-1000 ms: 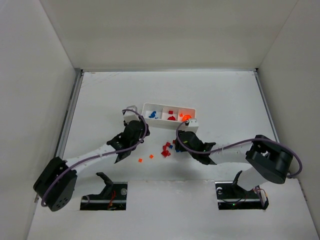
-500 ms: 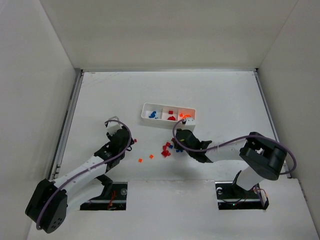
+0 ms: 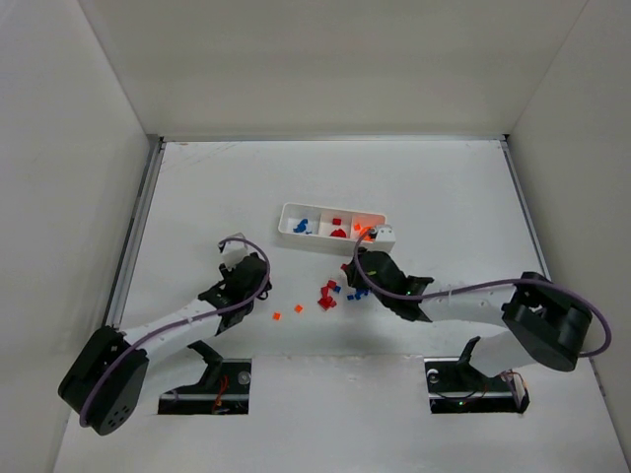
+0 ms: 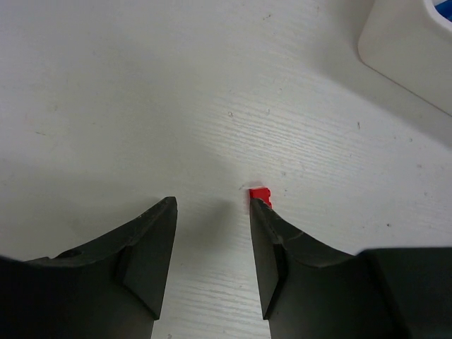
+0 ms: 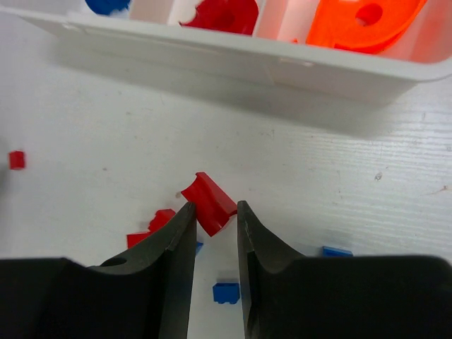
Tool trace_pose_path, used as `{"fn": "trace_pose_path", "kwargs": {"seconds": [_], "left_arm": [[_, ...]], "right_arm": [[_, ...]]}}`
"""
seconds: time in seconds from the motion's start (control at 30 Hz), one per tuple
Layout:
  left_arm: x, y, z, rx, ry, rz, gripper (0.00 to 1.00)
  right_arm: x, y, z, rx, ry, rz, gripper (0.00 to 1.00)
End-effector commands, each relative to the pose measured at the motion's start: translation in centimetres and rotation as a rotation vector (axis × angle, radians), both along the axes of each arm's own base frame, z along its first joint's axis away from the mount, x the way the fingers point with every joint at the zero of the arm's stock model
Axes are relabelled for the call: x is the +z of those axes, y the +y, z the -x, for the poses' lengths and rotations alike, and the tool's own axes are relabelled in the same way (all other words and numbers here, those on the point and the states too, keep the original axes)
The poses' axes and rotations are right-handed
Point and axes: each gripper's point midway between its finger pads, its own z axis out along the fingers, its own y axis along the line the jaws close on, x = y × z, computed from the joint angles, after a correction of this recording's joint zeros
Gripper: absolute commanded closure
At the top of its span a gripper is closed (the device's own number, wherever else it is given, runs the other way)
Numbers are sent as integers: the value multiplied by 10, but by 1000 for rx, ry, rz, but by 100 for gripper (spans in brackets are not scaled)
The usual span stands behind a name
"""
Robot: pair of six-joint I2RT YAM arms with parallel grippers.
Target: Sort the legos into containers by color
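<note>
The white tray (image 3: 288, 223) holds blue legos (image 3: 302, 226) in its left compartment, red ones in the middle and orange ones on the right. Loose red and blue legos (image 3: 330, 294) lie in a pile in front of it. My right gripper (image 5: 214, 206) is over this pile, shut on a curved red lego (image 5: 208, 196) pinched between its fingertips. My left gripper (image 4: 212, 201) hovers open over bare table, left of the pile. A tiny red lego (image 4: 260, 194) lies at the tip of its right finger, outside the jaws.
Two small orange bricks (image 3: 277, 316) (image 3: 299, 307) lie between the arms. In the right wrist view, blue bricks (image 5: 226, 292) and a red one (image 5: 159, 220) sit under the jaws, with the tray wall (image 5: 212, 53) just beyond. White walls enclose the table.
My right gripper has closed on the curved red lego. The left arm drew back from the tray's left end and now sits lower left, by the tiny red lego.
</note>
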Motion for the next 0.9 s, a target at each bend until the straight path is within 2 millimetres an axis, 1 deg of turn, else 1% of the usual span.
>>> {"fn": "trace_pose_path", "kwargs": {"seconds": [0.0,0.03,0.1,0.23,0.3,0.37,0.43,0.47,0.57,0.63,0.67,0.7,0.77,0.87], "left_arm": [[14,-15,-11,-7,-48,53,56],[13,-17,-11,-14,-46,53,56],[11,-21,-12,-24,-48,54,56],[5,-24,-15,-33,-28,23,56],[2,-24,-16,-32,-28,14,57],[3,-26,-17,-39,-32,10,58],[3,-27,-18,-42,-33,5,59],[3,-27,-18,-42,-33,5,60],[1,-29,-18,-47,-20,-5,61],[0,-31,-18,-55,-19,-9,62],[1,-31,-19,-55,-23,-6,63],[0,-32,-18,-55,-20,-5,63],[0,-33,-19,-59,-18,-8,65],[0,-36,-19,-64,-22,3,68]], "right_arm": [[30,-2,-9,-11,-57,-54,77],[36,-1,-10,-6,-68,-56,77],[51,-1,-21,-9,-95,-58,77],[74,1,-58,-25,-132,-52,77],[78,-1,-78,-45,-144,-41,77],[75,0,-99,-62,-138,-25,77],[71,3,-111,-72,-132,-19,76],[70,4,-116,-79,-131,-15,73],[69,6,-122,-84,-128,-14,63],[77,7,-120,-84,-142,-27,54],[80,6,-120,-87,-147,-31,52],[84,4,-118,-90,-155,-36,51],[90,1,-112,-86,-166,-47,51],[93,4,-92,-56,-168,-63,55]]}}
